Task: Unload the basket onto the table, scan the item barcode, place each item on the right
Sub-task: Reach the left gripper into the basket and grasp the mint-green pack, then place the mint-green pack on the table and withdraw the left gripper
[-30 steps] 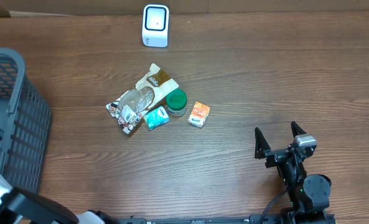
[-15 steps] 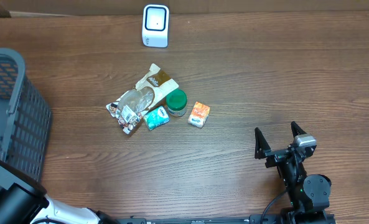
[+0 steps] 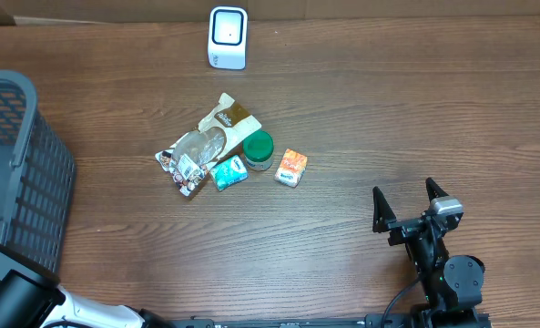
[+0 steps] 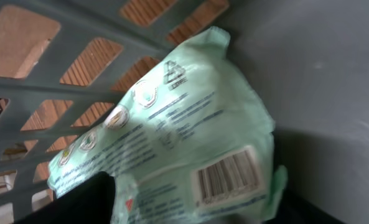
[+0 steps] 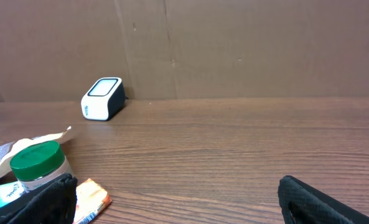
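My left gripper [image 4: 190,202] is down inside the grey basket [image 4: 78,40], one finger on either side of a pale green packet [image 4: 184,118]. The packet's barcode [image 4: 229,175] faces my wrist, close to the right-hand finger, and I cannot tell whether I am pinching the packet or only bracketing it. My right gripper [image 3: 402,191] sits with its jaws wide apart above the wooden table [image 3: 388,109]; the green-lidded jar [image 3: 259,146] and orange packet [image 3: 290,168] lie ahead to its left, and the white scanner [image 3: 228,37] stands well beyond them.
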Robot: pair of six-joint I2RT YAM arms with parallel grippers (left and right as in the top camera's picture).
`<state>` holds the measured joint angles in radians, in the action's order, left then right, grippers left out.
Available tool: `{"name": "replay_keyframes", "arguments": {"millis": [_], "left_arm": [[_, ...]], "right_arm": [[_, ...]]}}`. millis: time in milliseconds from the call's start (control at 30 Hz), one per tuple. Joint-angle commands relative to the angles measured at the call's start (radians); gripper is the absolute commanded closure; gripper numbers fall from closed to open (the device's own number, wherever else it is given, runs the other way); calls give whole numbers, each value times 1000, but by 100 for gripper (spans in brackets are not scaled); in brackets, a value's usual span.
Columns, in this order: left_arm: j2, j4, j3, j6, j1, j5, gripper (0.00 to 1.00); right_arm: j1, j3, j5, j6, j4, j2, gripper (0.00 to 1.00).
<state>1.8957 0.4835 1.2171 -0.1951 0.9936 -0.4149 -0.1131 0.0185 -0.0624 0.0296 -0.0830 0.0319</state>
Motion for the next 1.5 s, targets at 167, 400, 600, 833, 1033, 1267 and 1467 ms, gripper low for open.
{"name": "replay_keyframes", "arguments": {"millis": [167, 400, 600, 833, 1033, 1267, 1467], "left_arm": [[84, 6, -9, -22, 6, 49, 96], [-14, 47, 45, 12, -82, 106, 96], [-259, 63, 168, 54, -220, 158, 96], [-584, 67, 240, 77, -380, 147, 96], [-786, 251, 238, 120, -634, 309, 96], [-717, 441, 175, 227, -1022, 342, 96], [-515, 438, 112, 300, -1404, 333, 96]], "right_arm": [[-5, -10, 9, -1, 3, -6, 0], [-5, -10, 9, -1, 3, -6, 0], [-5, -10, 9, -1, 3, -6, 0], [-5, -10, 9, -1, 3, -6, 0], [-5, -10, 9, -1, 3, -6, 0], [-5, -10, 9, -1, 3, -6, 0], [-5, -10, 9, -1, 3, -6, 0]]}}
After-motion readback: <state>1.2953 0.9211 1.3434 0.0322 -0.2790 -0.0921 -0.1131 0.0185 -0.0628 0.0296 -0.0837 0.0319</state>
